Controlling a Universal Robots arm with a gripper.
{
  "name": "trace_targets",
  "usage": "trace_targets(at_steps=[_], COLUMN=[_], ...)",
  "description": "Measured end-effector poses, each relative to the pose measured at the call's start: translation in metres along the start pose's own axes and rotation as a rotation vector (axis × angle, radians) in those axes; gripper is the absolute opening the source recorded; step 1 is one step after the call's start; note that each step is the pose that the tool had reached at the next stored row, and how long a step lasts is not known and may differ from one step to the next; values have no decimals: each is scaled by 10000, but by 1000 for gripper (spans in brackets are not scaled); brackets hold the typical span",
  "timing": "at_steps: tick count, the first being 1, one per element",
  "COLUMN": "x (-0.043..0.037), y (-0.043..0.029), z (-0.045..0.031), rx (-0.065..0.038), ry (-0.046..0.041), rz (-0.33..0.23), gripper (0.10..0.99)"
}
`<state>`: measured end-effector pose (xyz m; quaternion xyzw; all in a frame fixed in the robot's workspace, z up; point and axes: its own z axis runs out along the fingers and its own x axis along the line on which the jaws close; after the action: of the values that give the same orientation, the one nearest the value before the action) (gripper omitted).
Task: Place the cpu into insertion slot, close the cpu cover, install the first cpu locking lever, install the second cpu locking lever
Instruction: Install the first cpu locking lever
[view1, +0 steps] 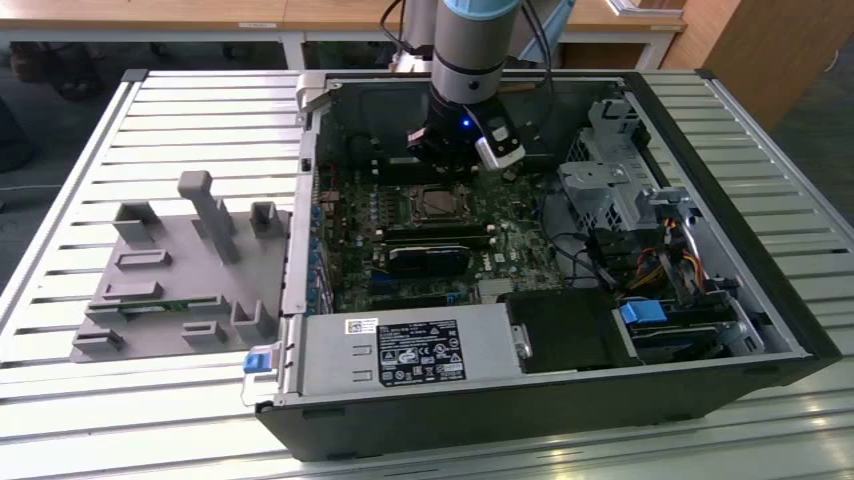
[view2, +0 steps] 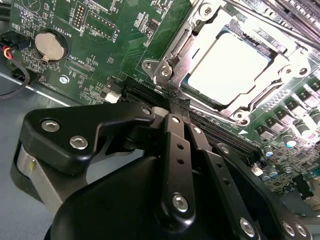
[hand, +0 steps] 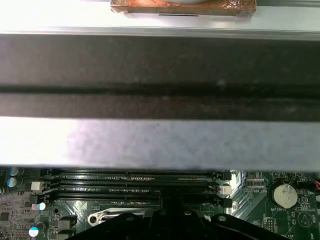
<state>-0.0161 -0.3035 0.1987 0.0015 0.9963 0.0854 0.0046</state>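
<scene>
Nearest my lens in the second wrist view, the black metal jaws (view2: 172, 107) sit pressed together with nothing between them, their tips down at the edge of the small square insertion slot (view2: 176, 59), I judge so a narrow closed point can work at the latch hardware there.

The small flat square cpu with its pale silvery face (view2: 227, 67) already lies seated in that slot, and the thin silvery metal cpu cover (view2: 196, 31) frames it, lying down around the chip so its window shows the face.

In the exterior view the arm reaches straight down into the open black computer case (view1: 747, 225), which lies on the white slatted surface (view1: 200, 110). A grey moulded parts tray (view1: 174, 270) waits at nine o'clock of the case.
</scene>
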Motion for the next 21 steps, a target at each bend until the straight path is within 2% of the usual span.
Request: trace_targets(at_steps=[8,16,21], x=[0,0,0], y=[1,-1,0], z=[-2,10,-1], rx=[4,119,126], ry=[-1,0,0], rz=[0,-1,-1], gripper=[106,106,106])
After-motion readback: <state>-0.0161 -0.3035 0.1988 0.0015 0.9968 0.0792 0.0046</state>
